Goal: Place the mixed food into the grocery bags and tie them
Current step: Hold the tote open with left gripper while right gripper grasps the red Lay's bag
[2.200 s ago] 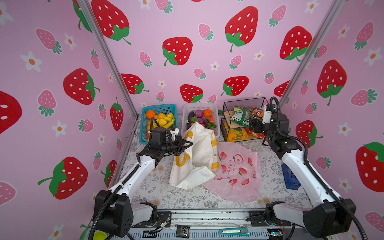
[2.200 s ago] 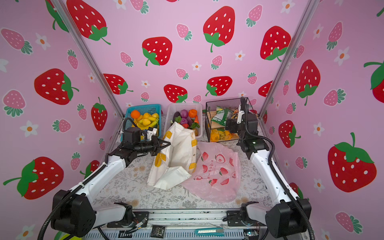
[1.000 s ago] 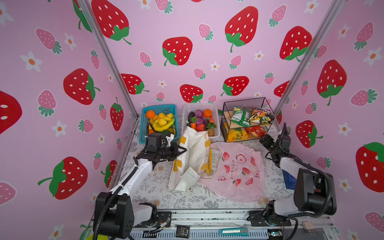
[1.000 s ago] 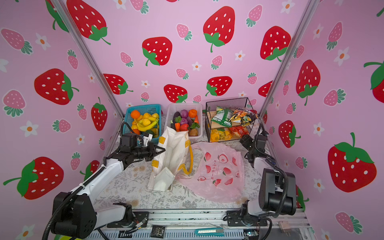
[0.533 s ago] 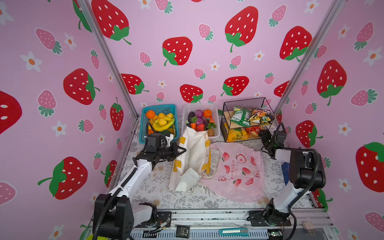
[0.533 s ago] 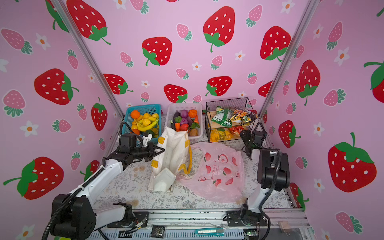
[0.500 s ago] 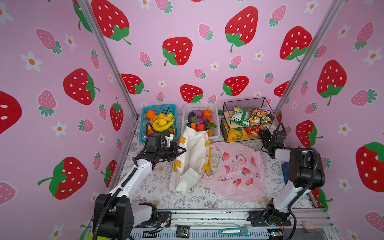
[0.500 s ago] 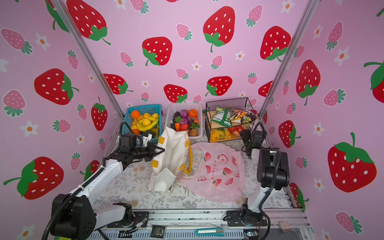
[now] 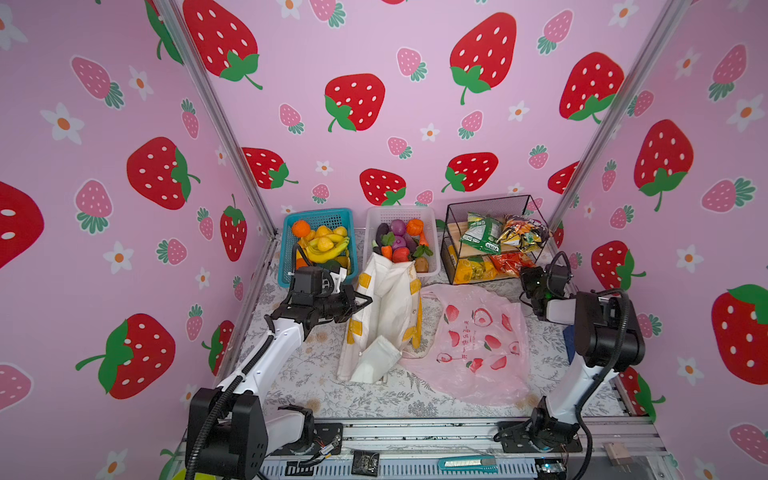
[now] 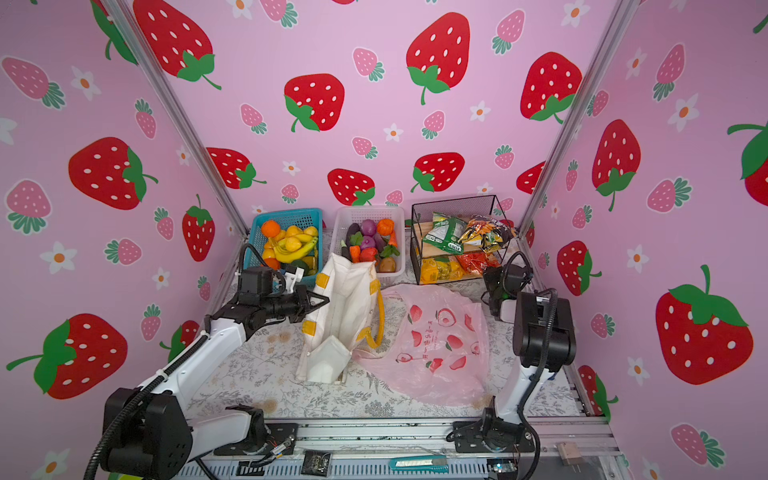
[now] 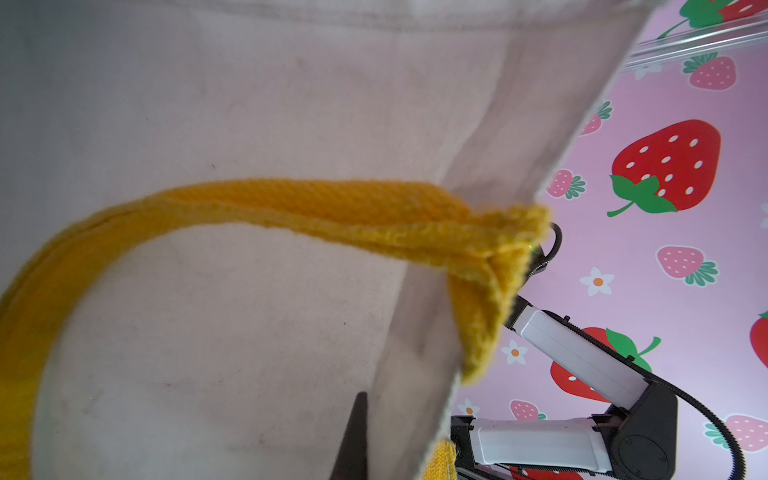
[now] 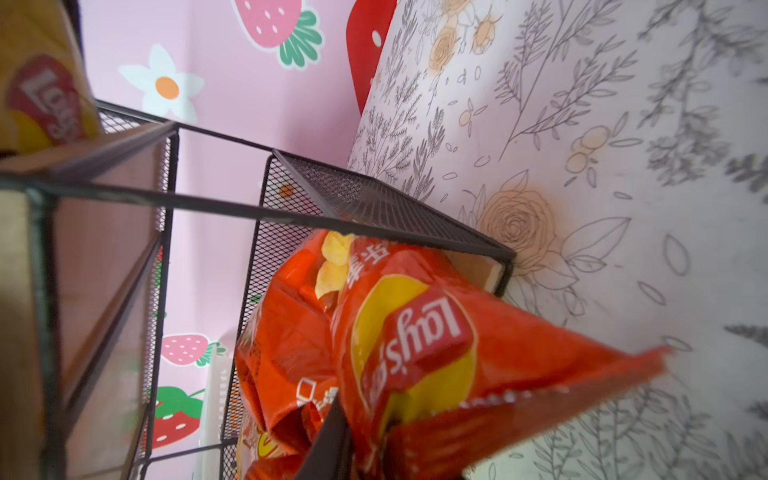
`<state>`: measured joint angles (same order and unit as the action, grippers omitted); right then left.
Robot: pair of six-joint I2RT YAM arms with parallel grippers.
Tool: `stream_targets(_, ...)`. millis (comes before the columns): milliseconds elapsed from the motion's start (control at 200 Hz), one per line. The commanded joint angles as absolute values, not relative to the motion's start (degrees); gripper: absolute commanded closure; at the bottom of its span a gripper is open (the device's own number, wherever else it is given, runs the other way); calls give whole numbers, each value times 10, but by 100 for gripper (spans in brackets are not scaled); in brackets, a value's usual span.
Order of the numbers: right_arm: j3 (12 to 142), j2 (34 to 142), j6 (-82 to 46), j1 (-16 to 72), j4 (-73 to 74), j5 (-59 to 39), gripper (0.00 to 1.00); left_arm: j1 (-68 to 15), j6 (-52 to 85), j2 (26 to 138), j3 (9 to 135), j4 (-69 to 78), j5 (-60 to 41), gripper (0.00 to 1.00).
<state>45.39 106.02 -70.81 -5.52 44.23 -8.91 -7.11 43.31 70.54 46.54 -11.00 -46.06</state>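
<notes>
Pinching the red-orange snack packet (image 12: 415,345) by its edge, the right gripper (image 9: 527,279) has its jaws narrowed onto the foil. The packet sticks out of the lower shelf of the wire rack (image 9: 486,208), back right of the table (image 9: 311,374). Pink plastic bag (image 9: 478,345) lies flat in front of the rack. Cream tote (image 9: 386,307) stands upright just beside it, with its rim clamped in the left gripper (image 9: 360,300), jaws pressed together on the canvas.

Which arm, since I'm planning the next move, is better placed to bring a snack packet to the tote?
Right. The right gripper is at the wire rack, seemingly closed on the red snack packet. The left gripper is shut on the edge of the cream tote, propping it up.
</notes>
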Motion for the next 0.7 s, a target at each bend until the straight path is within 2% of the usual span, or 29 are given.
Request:
stream_targets(0,421,1025,-758,-64,530,-78,87,-69,430,698,481,-112,-473,100)
stream_targets(245,354,921,-753,-65,528,-65,97,-69,429,697,481,-112,-473,100)
stream_targets(525,242,704,-618,-69,371,-12,100,-68,424,690,477,-110,-457,100)
stream_targets(695,256,558,-516,-68,224,-20,100,-67,430,700,477,-105,-460,100)
